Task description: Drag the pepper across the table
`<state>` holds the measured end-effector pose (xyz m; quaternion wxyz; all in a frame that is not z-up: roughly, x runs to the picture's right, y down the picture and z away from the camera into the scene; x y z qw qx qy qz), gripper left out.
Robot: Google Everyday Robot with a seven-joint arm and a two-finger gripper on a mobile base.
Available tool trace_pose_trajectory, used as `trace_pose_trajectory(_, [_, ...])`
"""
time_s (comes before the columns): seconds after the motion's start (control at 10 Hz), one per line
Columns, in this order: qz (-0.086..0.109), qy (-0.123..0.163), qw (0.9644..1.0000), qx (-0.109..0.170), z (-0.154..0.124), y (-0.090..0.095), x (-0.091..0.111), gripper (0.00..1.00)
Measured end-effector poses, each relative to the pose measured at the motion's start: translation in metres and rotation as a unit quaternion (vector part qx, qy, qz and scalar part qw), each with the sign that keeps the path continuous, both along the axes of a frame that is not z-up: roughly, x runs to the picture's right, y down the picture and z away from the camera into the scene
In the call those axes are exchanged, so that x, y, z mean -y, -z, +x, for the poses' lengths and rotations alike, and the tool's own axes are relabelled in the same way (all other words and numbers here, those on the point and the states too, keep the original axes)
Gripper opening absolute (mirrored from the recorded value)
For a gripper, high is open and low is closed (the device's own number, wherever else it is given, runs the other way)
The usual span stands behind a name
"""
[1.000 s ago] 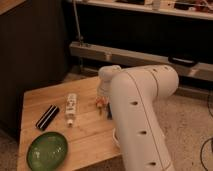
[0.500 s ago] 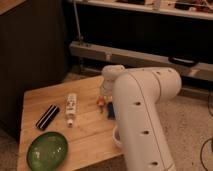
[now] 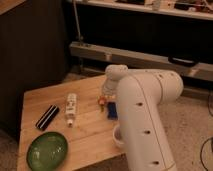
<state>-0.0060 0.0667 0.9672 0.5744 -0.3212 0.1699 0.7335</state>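
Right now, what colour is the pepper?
Orange-red pepper, camera view, on the table; the pincer is right over it.

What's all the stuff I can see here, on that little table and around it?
pepper: one, orange-red, mid-table, right beside the gripper
tube: one, white, middle of the table, lying lengthwise
block: one, blue, just right of the pepper, partly behind the arm
box: one, black, left side of the table
plate: one, green, near left corner
table: one, light wood planks
arm: one, white, reaching over the right side of the table
gripper: one, at the arm's tip, down at the pepper
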Motion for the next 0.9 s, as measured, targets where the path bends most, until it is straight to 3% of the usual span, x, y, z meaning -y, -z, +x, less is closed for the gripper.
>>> trace_pose_trajectory(0.9, [-0.002, -0.009, 1.0000, -0.001, 0.013, -0.006, 0.007, 0.18])
